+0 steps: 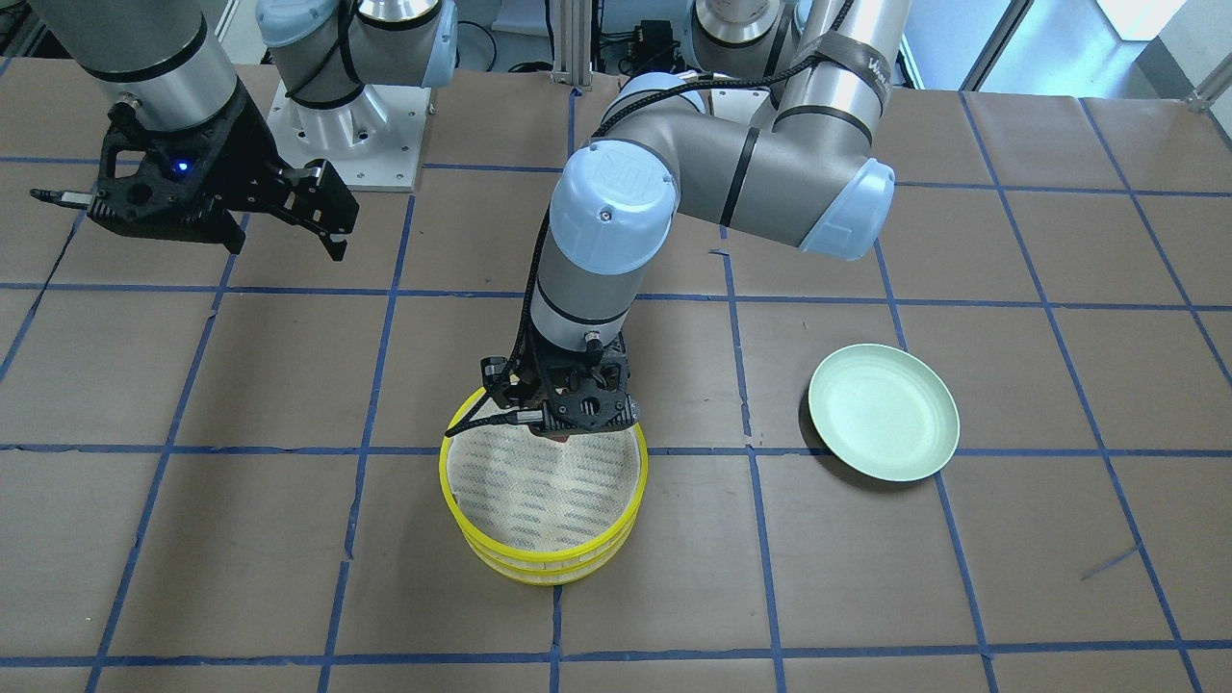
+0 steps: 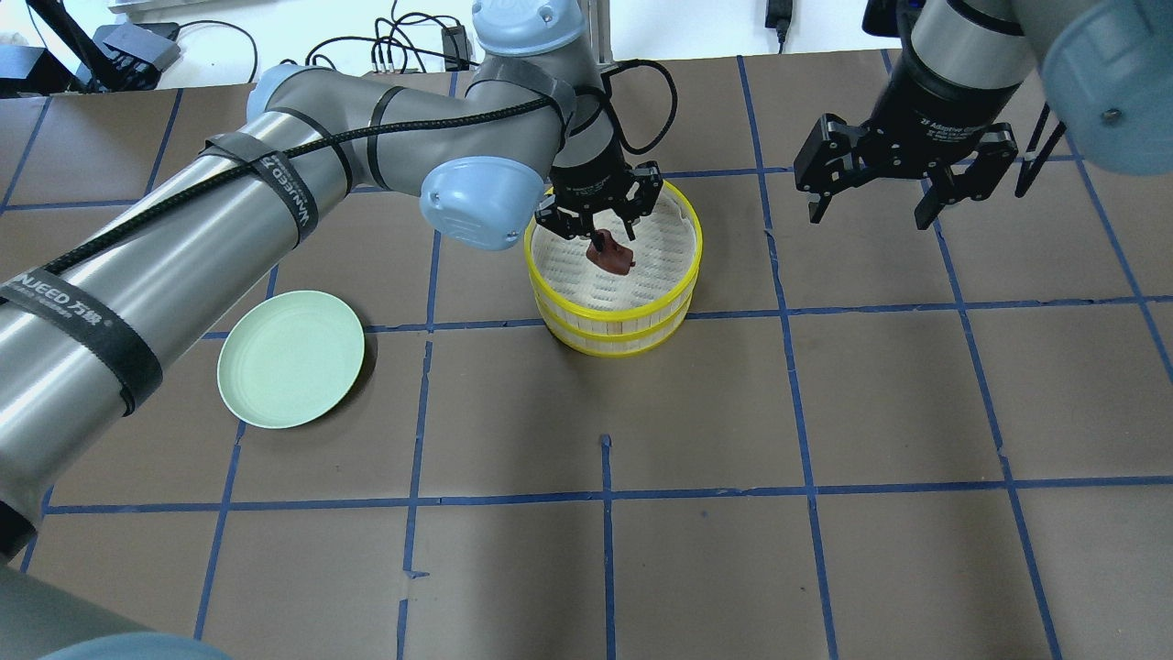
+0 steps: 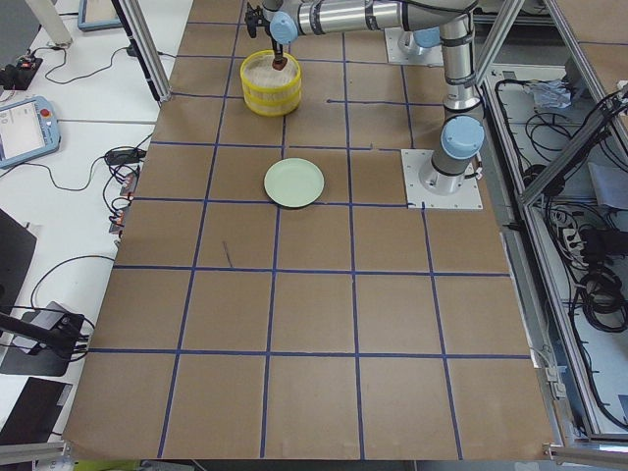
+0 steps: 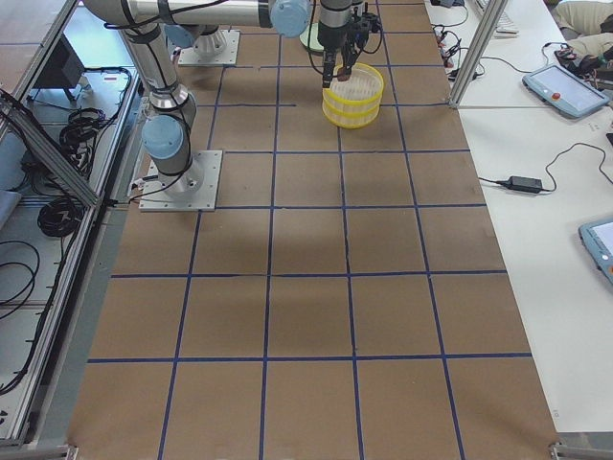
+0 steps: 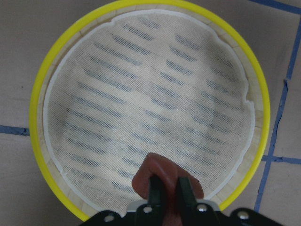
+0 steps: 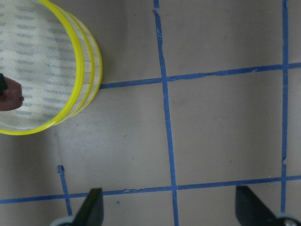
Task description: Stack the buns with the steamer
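A table covered in brown paper and gridded with blue tape [image 2: 825, 550] fills every view. The grey left arm [image 2: 275, 183] is stretched from the lower left of the overhead frame to its upper middle. The right arm [image 2: 962, 55] is held back at the upper right, well apart from the work. A round steamer of two stacked shallow tiers with bright yellow rims and white mesh bottoms [image 2: 616, 314] is set in the upper middle. A round pale green plate [image 2: 290, 358] lies bare at the left, well apart from it.

The right gripper [image 2: 871, 218] is spread wide with nothing between its fingers. The left gripper [image 2: 600, 240] is closed narrowly on a small dark reddish-brown bun [image 5: 157, 172], which is held over the near part of the upper tier's mesh, inside the rim. Whether the bun touches the mesh cannot be told.

The bun is judged light and soft, easily dented, so a gentle pinch across its middle is best. The tiers are judged light, with stiff rims best taken at the edge and mesh best left unpressed.
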`<state>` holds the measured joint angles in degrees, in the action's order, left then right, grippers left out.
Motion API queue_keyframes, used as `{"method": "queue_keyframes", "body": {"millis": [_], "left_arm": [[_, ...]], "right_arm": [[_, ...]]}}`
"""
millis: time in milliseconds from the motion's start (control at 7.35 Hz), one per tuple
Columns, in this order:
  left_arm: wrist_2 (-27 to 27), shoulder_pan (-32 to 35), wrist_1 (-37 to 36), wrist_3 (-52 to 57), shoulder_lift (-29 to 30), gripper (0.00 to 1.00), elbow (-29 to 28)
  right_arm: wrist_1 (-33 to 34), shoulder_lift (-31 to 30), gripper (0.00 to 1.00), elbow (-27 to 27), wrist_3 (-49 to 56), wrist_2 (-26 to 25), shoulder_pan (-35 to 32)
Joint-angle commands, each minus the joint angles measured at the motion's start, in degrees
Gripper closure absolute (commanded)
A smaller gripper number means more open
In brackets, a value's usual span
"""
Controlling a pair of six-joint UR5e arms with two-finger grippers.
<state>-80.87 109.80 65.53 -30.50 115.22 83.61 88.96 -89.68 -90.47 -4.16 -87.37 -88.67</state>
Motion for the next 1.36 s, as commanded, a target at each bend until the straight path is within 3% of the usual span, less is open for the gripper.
{"method": "queue_keyframes", "body": {"millis": [0,272,544,680,816,952,1224], "left_arm": [[-0.08,-0.02,-1.01,0.17,0.09,0.00,-0.47],[-0.60,-2.29,0.37,3.92,-2.70,0.00,-0.47],[-1.40,-10.09,7.21,11.03,-8.92,0.00,-0.65],[-1.66,-14.04,15.94,19.08,-13.13,0.00,-0.64],[-7.32,-17.65,23.25,25.25,-16.66,0.00,-0.82],[-12.86,-18.99,25.59,27.57,-18.52,0.00,-0.30],[-11.61,-18.22,26.14,26.90,-18.45,0.00,-0.64]], "right_arm": [[0.07,0.03,0.00,0.03,-0.23,0.00,-0.02],[0.16,0.03,0.00,0.21,-0.50,0.00,-0.28],[2.36,0.21,0.00,0.47,-0.59,-0.26,-0.63],[2.27,0.21,0.00,0.56,-0.59,-0.35,-0.89],[2.19,0.47,0.00,1.17,-0.50,-0.26,-1.07],[1.66,1.95,0.00,2.66,-0.58,-0.09,-1.33],[-0.01,2.23,0.00,3.28,-0.67,-0.79,-2.65]]}}
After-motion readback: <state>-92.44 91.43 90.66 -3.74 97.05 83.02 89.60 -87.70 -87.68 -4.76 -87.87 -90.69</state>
